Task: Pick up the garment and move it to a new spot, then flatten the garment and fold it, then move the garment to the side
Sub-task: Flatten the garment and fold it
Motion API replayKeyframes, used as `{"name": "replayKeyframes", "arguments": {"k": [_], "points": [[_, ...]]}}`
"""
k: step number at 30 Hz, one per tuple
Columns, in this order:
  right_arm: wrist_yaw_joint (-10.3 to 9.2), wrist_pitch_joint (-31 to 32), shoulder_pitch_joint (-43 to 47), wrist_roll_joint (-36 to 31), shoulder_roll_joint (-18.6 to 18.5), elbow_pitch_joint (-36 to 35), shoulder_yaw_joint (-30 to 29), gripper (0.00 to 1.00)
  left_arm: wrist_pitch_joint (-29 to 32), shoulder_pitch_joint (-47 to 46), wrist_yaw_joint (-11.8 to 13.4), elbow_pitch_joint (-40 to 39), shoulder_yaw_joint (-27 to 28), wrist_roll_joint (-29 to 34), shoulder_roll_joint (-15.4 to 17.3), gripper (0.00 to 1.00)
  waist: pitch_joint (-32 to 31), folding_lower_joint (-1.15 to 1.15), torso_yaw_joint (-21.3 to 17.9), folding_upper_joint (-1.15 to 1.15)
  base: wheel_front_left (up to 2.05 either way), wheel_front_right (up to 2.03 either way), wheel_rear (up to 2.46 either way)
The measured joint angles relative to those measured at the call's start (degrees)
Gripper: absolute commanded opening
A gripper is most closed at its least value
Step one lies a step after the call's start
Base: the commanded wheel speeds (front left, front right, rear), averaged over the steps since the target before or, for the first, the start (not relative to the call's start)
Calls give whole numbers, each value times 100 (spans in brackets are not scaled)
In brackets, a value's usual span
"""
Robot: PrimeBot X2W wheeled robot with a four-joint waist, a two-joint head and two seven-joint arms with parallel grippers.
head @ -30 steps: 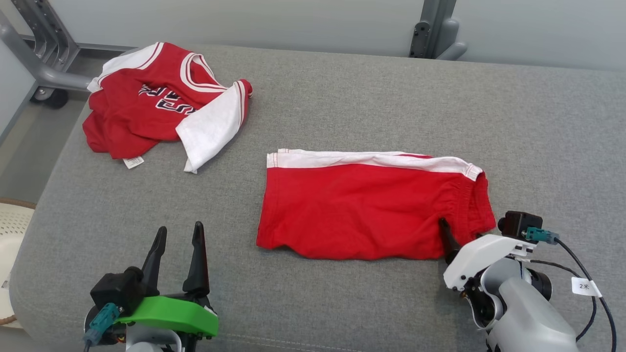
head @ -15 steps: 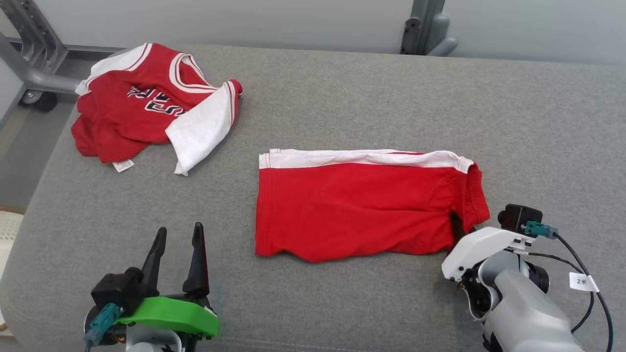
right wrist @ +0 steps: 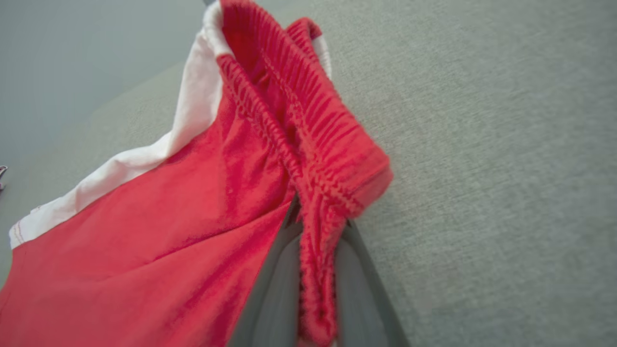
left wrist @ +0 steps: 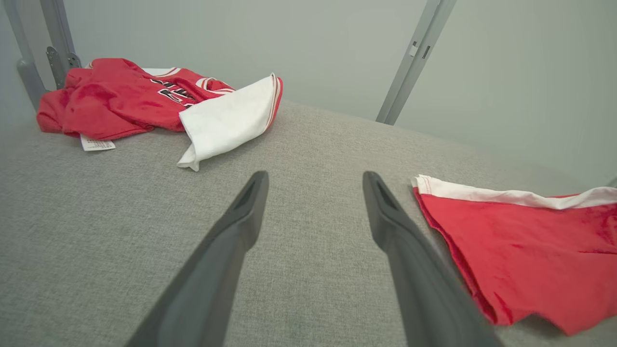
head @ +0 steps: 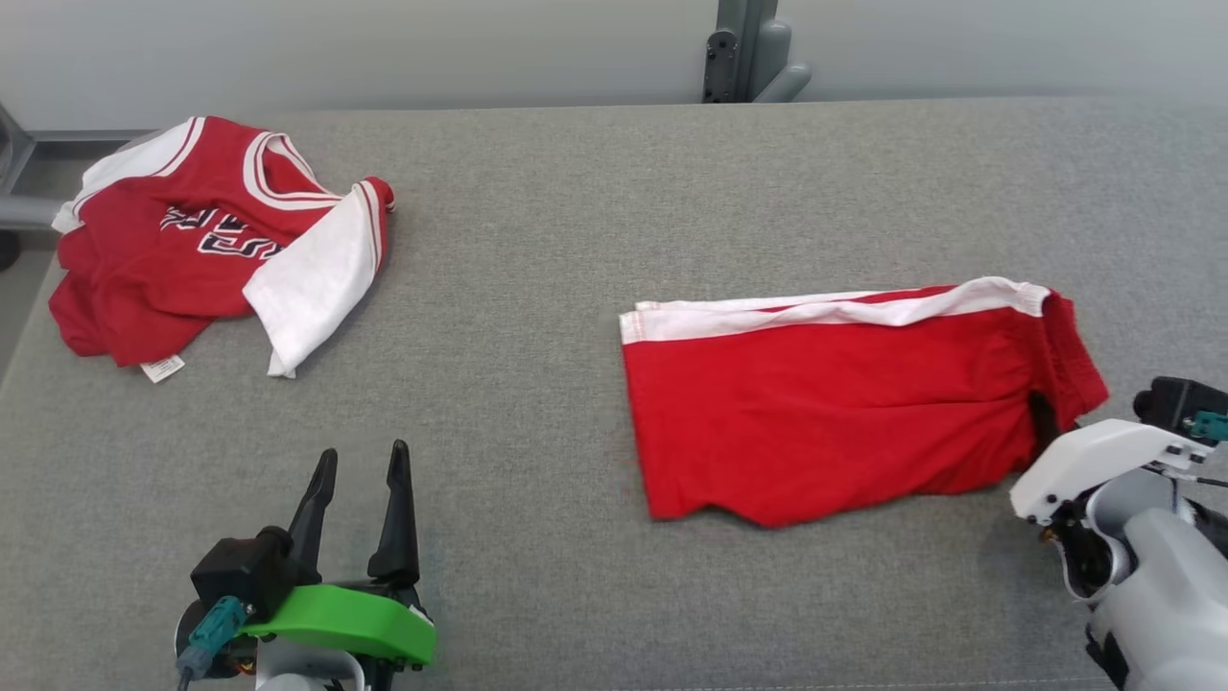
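The right gripper point(head: 1043, 422) has its fingertips hidden in the cloth: it pinches the ribbed elastic waistband point(right wrist: 308, 144) of the red shorts point(head: 825, 413), which lie flat at centre right of the head view on the woven gray cushion point(head: 576, 221). The left gripper point(head: 363, 461) stands wide, empty, lower left. A crumpled jersey point(head: 192, 240) lies upper left.

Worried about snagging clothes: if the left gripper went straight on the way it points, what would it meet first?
Probably the bare grey fabric surface, between the crumpled red-and-white jersey and the red shorts with a white stripe; the left gripper lines up with neither, though depth is unclear.
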Motion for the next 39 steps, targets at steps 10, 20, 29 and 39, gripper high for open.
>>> {"name": "replayKeyframes", "arguments": {"k": [10,20,29,39], "points": [[-2,437,165,282,22,-615,-97,0,0,-3,-38,115,-44,9,-9,100,-117,0,-171,0,0,0,0],[-2,855,443,269,515,-1811,305,0,0,24,-40,134,-71,7,24,100,-333,0,5,0,0,0,0],[-2,999,426,-780,960,-1650,672,0,24,77,-14,79,-125,-13,37,100,-439,0,292,0,0,0,0],[-2,1053,208,-1116,1132,-1094,965,0,26,76,-8,70,-187,-26,18,100,-398,0,522,0,0,0,0]]}}
